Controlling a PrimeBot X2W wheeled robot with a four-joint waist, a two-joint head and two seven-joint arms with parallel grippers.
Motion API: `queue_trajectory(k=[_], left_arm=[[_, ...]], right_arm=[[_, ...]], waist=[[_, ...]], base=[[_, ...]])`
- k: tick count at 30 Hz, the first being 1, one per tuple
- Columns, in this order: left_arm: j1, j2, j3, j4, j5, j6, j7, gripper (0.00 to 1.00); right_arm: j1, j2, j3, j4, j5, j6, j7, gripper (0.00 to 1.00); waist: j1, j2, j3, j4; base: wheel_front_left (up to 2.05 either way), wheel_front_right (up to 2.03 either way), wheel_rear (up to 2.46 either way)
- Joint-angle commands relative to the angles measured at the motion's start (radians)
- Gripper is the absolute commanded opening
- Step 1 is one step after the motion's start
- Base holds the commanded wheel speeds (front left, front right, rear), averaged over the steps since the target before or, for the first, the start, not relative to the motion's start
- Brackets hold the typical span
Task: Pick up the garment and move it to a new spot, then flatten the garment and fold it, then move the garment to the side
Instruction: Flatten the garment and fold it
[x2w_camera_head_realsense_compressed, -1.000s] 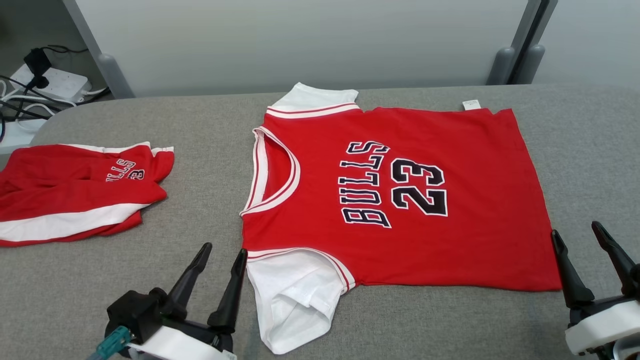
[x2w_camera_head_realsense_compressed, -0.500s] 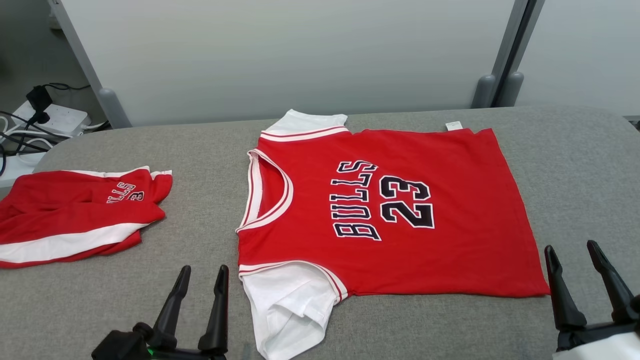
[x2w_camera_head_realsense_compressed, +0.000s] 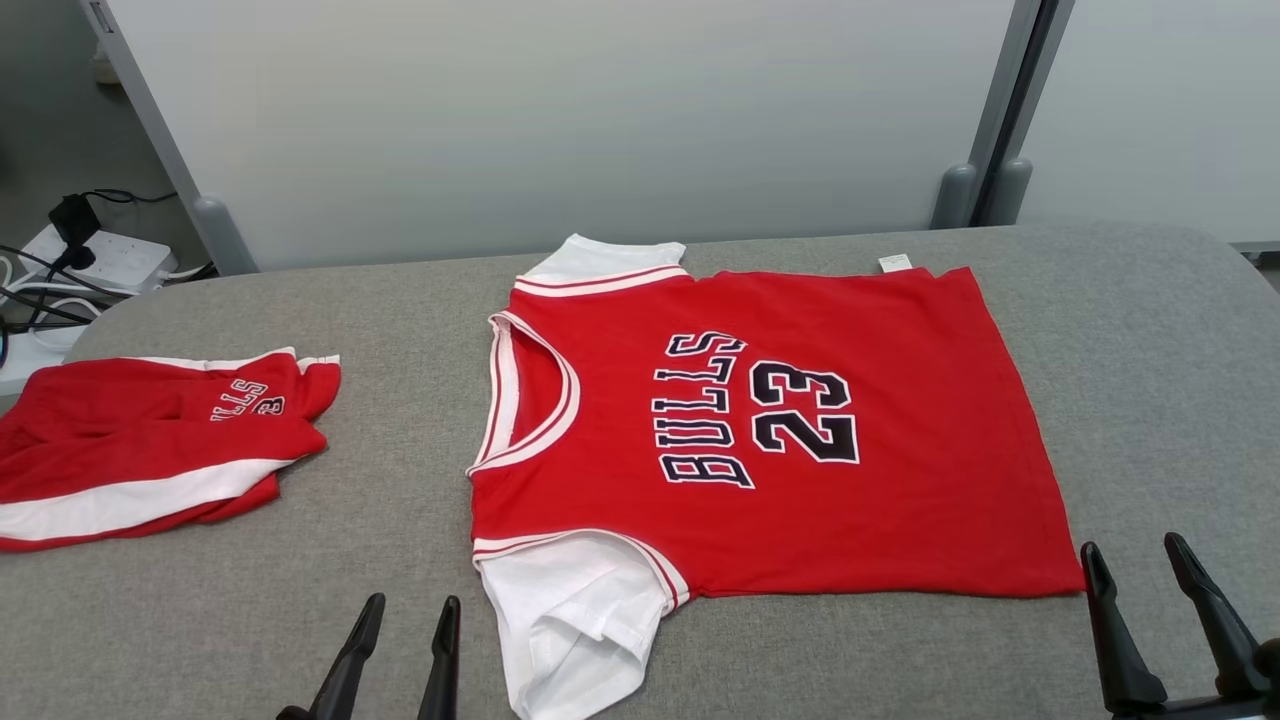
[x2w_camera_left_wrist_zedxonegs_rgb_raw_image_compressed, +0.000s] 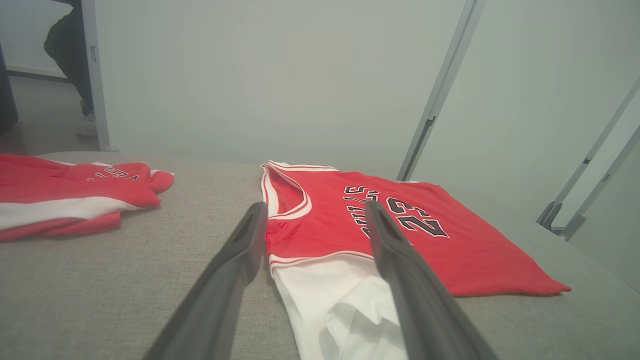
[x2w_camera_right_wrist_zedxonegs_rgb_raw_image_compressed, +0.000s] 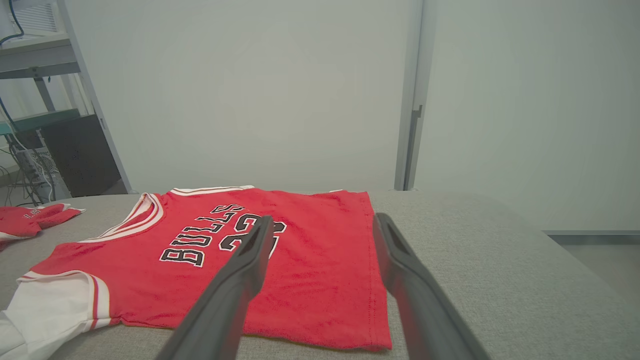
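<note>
Light bright, even, diffuse, apparently from overhead; no hard shadows; just a thin soft shadow line under the near hem of the garment (x2w_camera_head_realsense_compressed: 800, 420) and under the folded jersey (x2w_camera_head_realsense_compressed: 150, 450) at left; no glare on the grey table (x2w_camera_head_realsense_compressed: 300, 600); head view sharp, lettering crisp, reds saturated; wrist views softer, a bit hazy, lower contrast; fingers (x2w_camera_left_wrist_zedxonegs_rgb_raw_image_compressed: 235, 270) close to the lens blurred, edges smeared toward the bottom; wide-angle stretch in the left wrist view, partition post (x2w_camera_left_wrist_zedxonegs_rgb_raw_image_compressed: 436, 90) leaning, verticals splaying at the right edge; pale wall flat, no hotspots
</note>
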Motion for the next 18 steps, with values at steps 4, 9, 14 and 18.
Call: queue_trajectory(k=[4,9,14,18], left_arm=[[-0.021,-0.014,0.035,-0.017,0.017,-0.014,-0.010,1.00],[-0.020,-0.017,0.036,-0.014,0.020,-0.023,-0.010,1.00],[-0.013,-0.018,0.017,0.021,0.035,-0.024,-0.010,1.00],[-0.027,-0.010,-0.031,0.065,0.099,-0.015,-0.009,1.00]], right_arm=[[-0.014,-0.019,0.010,-0.029,0.007,0.000,-0.013,1.00],[-0.015,-0.021,0.011,-0.026,0.006,0.000,-0.013,1.00],[-0.015,-0.025,0.015,-0.025,0.006,0.000,-0.013,1.00],[-0.016,-0.028,0.012,-0.026,0.008,0.000,-0.013,1.00]], waist=[[0.0000,0.0000,-0.001,0.004],[0.0000,0.0000,-0.003,0.003],[0.0000,0.0000,0.000,0.001],[0.0000,0.0000,0.010,0.003]], base=[[0.00,0.00,0.00],[0.00,0.00,0.00],[0.00,0.00,0.00],[0.00,0.00,0.00]])
